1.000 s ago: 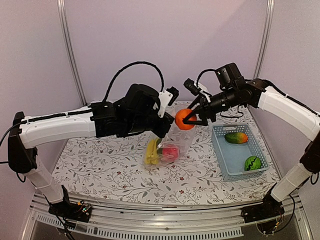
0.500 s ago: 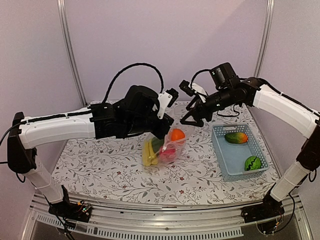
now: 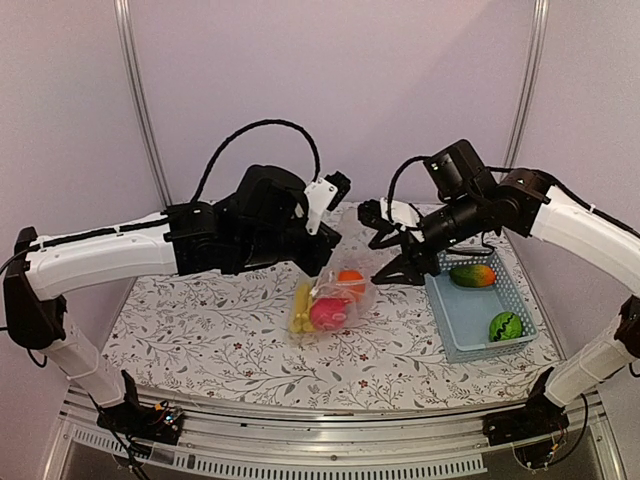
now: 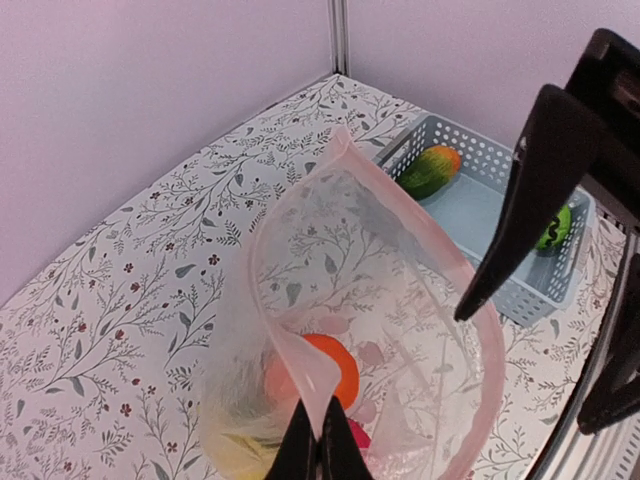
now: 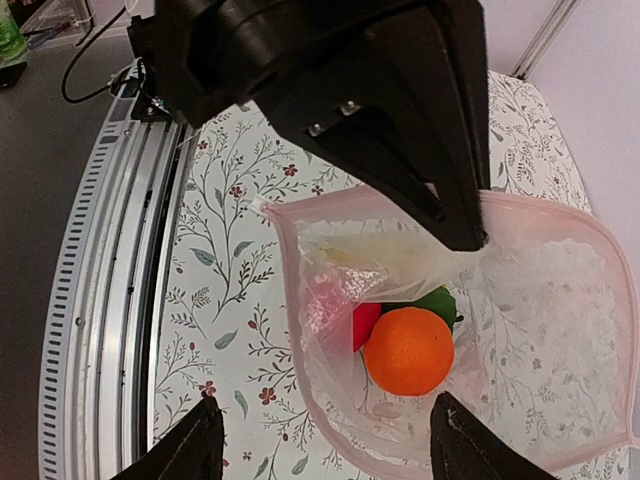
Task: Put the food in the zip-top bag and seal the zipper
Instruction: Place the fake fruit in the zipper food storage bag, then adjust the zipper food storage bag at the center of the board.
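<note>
Left arm reaches across the table (image 3: 200,335); left gripper (image 3: 324,266) is pinched fully closed on the zipper (image 4: 297,372), holding the bag (image 3: 352,298) mouth up and open. Right arm bends in from the right; right gripper (image 3: 392,248) is spread wide, empty, just beside the mouth. Bag sits mid-table, left of the basket (image 3: 492,349). A second ago the orange (image 3: 350,279) was between the right fingers above the bag; it now lies inside with the apple (image 3: 328,314) and bananas (image 3: 301,306). Only the right wrist view shows a dark green piece (image 5: 440,303) behind the orange. Mango (image 3: 472,275) and striped ball (image 3: 505,326) lie in the basket.
</note>
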